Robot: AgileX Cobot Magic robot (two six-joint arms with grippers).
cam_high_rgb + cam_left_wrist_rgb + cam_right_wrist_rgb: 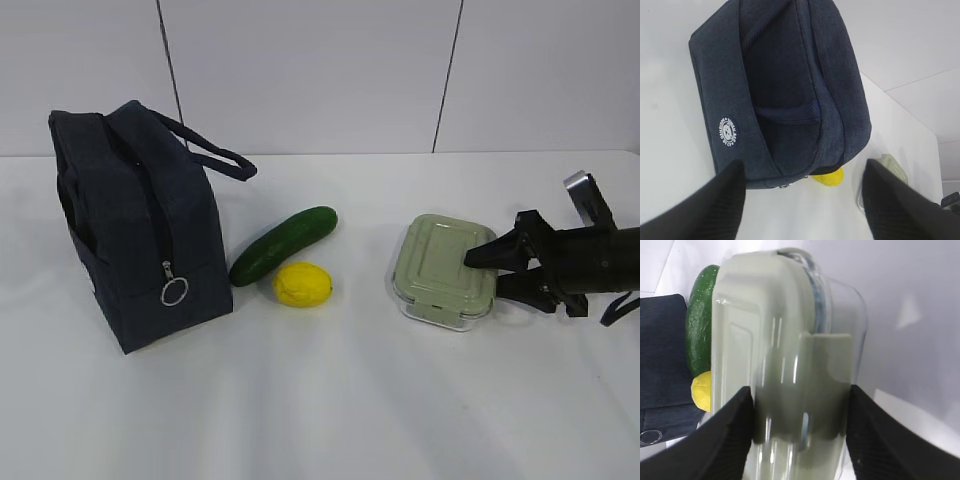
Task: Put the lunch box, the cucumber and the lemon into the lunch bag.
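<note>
We find the lunch box (445, 270) flat on the white surface (330, 400), well right of the lunch bag (135, 225), with the cucumber (283, 244) and lemon (303, 284) touching each other between them. Our right hand (492, 271) straddles the box's right end, one finger above the lid and one below; it already grips the box. Our left hand (802, 202) hangs spread wide and empty off to the side of the bag, likely waiting to steady it.
</note>
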